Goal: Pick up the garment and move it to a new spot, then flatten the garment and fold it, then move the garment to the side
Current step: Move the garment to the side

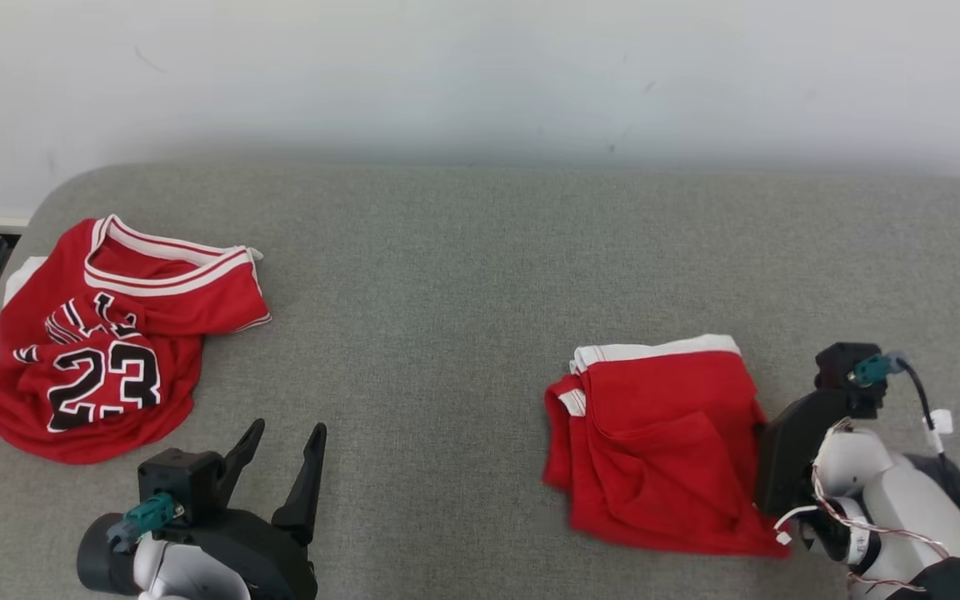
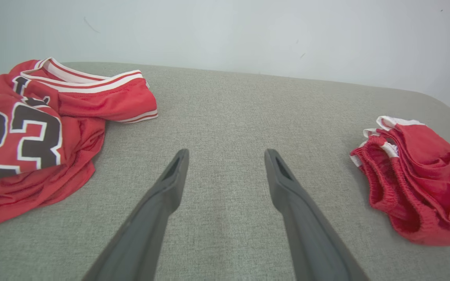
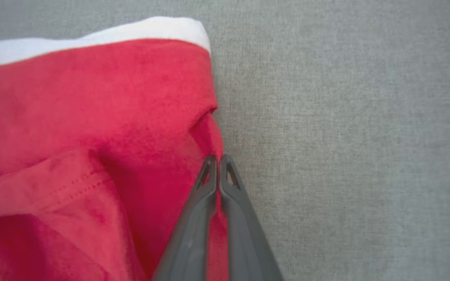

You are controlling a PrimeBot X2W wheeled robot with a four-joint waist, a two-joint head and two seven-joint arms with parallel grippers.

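The left gripper (image 2: 227, 153) holds its two dark fingers spread wide above a grey fabric cushion (image 2: 229, 109). To the gripper's left lies a crumpled red jersey (image 2: 33, 132) with white trim and black numerals. Well to the gripper's right sits a bunched pair of red shorts (image 2: 416, 183). Beyond the gripper stands a pale wall (image 2: 225, 31).

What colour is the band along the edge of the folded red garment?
White band, clearest in the right wrist view.

The red jersey (image 1: 155, 308) bears a black, white-edged "23"; lettering above it — crumpled — cannot be read.
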